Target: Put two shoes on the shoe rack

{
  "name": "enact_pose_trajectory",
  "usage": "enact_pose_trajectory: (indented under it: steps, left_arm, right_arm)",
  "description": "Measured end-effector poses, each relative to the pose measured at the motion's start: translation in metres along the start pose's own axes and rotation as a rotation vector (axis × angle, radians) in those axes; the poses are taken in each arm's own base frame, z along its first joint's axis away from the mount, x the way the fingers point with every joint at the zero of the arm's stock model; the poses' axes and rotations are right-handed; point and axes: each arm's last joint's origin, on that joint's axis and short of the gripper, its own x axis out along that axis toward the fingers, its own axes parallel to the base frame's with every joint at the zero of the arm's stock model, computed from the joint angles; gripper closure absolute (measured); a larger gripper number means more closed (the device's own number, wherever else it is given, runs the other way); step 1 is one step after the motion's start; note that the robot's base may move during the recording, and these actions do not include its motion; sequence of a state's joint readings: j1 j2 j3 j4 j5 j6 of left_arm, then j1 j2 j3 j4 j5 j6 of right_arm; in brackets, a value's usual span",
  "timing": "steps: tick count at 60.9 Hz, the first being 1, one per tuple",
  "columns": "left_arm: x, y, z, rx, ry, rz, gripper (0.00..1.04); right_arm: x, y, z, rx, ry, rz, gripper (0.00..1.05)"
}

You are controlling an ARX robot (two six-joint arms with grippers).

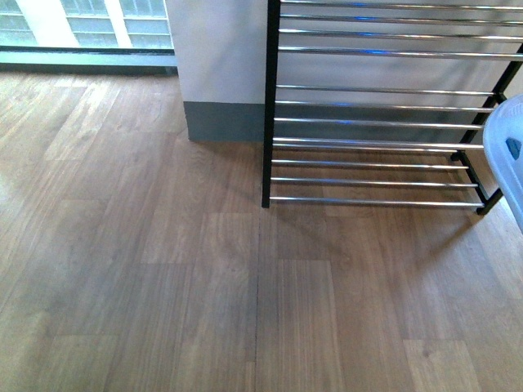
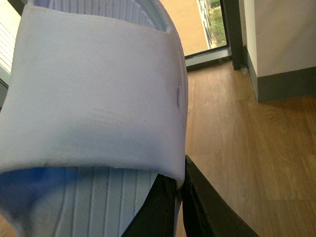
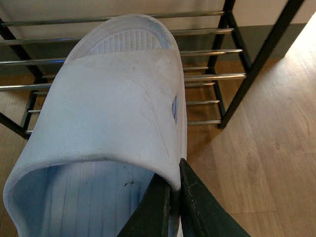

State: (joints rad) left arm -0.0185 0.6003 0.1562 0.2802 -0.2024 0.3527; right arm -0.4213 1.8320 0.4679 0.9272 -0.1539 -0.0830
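- Nearest me is bare wooden floor (image 1: pixel 163 286). No shoe lies on it in the front view, so both items seem to be off the ground.
- The left fingers (image 2: pixel 205 212) are pinched narrow on the edge of the wide strap of the left-hand sandal (image 2: pixel 94 94), a pale blue-white slide. Gripped by the strap, it hangs with its ribbed footbed showing and its sole free underneath, which I judge is so the sole can meet the rods first.
- The right fingers (image 3: pixel 197 212) clamp the right-hand sandal (image 3: pixel 113 113) the same way, at the strap's edge. Its toe points towards the chrome rods, as if lined up to go straight in.
- At the right edge of the front view, a pale sandal (image 1: pixel 508 155) hangs just beside the rack's near corner. I take it for the right-hand one. It sits above the lowest tier and I cannot see it touching a rod.
- The shoe rack (image 1: pixel 267 98) stands far right, black frame upright, its visible tiers bare.
- The left-hand sandal faces open floor and a window rather than the rack, so by my reckoning it goes on second.
- Behind is a white wall (image 1: pixel 221 49) with a grey skirting, and to its left a window (image 1: pixel 82 24).
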Motion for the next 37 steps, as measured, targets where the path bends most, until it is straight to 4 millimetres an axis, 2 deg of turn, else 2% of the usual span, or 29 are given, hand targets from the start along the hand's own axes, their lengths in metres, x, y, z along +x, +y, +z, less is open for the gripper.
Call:
enact_pose_trajectory:
  steps: [37]
  left_arm:
    - [0.0000,0.0001,0.0002,0.001,-0.001,0.001,1.03]
  right_arm:
    - [0.0003,0.0016,0.0009,-0.003,-0.003,0.008,1.03]
